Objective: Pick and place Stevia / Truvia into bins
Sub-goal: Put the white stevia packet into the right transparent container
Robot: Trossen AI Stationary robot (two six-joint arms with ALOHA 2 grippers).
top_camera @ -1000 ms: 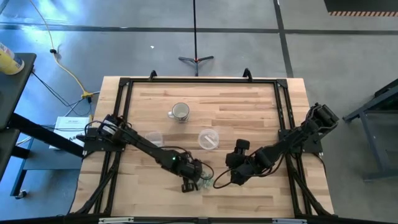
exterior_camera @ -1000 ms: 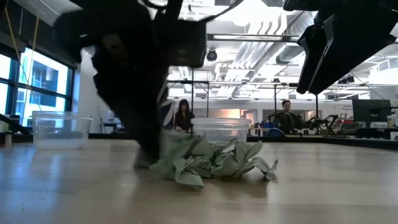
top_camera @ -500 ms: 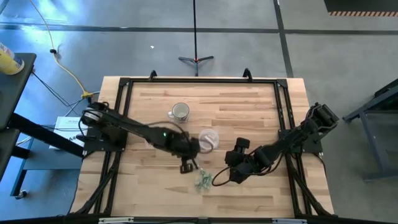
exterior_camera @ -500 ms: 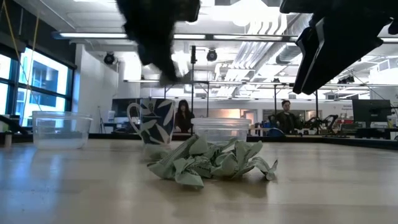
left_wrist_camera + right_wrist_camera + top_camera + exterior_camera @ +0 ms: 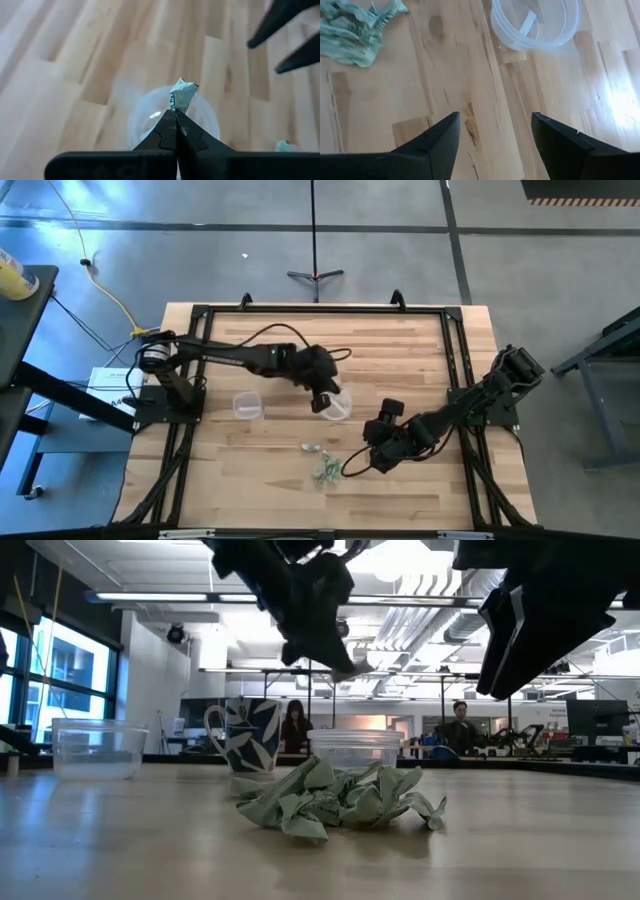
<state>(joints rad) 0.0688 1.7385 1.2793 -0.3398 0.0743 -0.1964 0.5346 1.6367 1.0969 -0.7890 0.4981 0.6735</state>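
Item, placing step: we hold one Stevia sachet (image 5: 181,96) clenched in our left hand (image 5: 325,393) above the round bin (image 5: 337,405) at frame centre, next needing release; right hand (image 5: 385,448) waits spread near the pile (image 5: 324,470) on the surface (image 5: 400,350).

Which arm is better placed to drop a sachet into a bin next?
Left. Its end effector is shut on a green sachet directly above the round tub. The right end effector is open, empty, over bare wood.
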